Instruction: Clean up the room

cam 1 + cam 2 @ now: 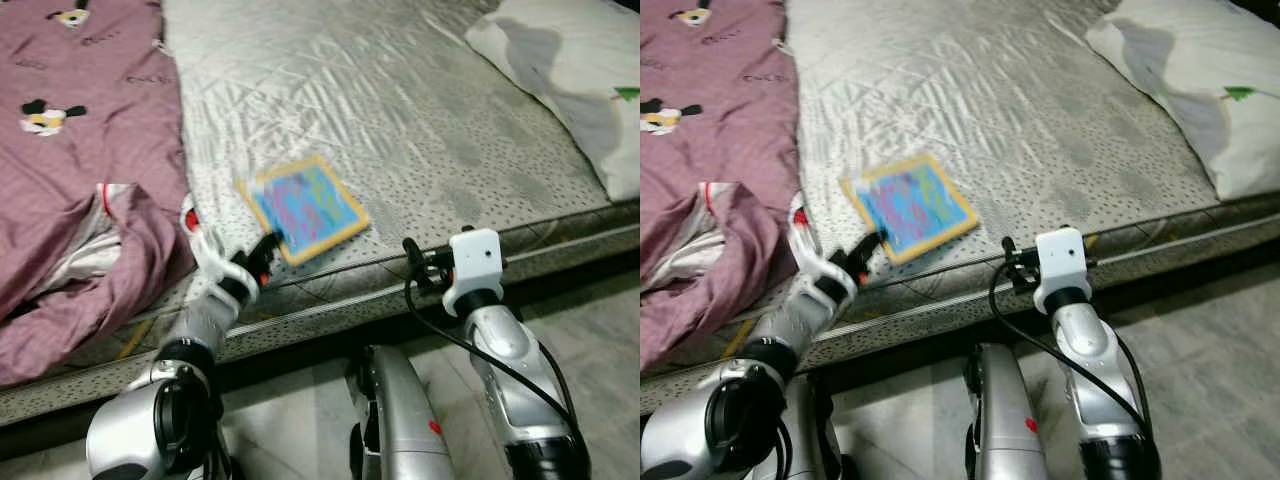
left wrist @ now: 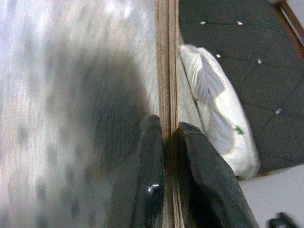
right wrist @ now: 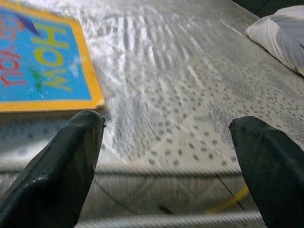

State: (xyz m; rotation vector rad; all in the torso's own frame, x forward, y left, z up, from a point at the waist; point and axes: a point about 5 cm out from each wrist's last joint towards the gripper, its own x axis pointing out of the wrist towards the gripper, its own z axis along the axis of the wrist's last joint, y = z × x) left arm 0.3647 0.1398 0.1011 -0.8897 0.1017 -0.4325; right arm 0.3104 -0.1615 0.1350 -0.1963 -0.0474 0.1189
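Observation:
A thin book with a yellow border and a blue cover is held just above the bare mattress, near its front edge, slightly blurred. My left gripper is at the book's near corner and is shut on it. In the left wrist view the book's edge runs straight between the two clamped fingers. My right gripper hovers open at the mattress edge, to the right of the book. The right wrist view looks between its spread fingers at the book's corner.
A purple blanket with cartoon prints is bunched on the left of the bed, close to my left arm. A white pillow lies at the far right. Grey tiled floor runs in front of the bed.

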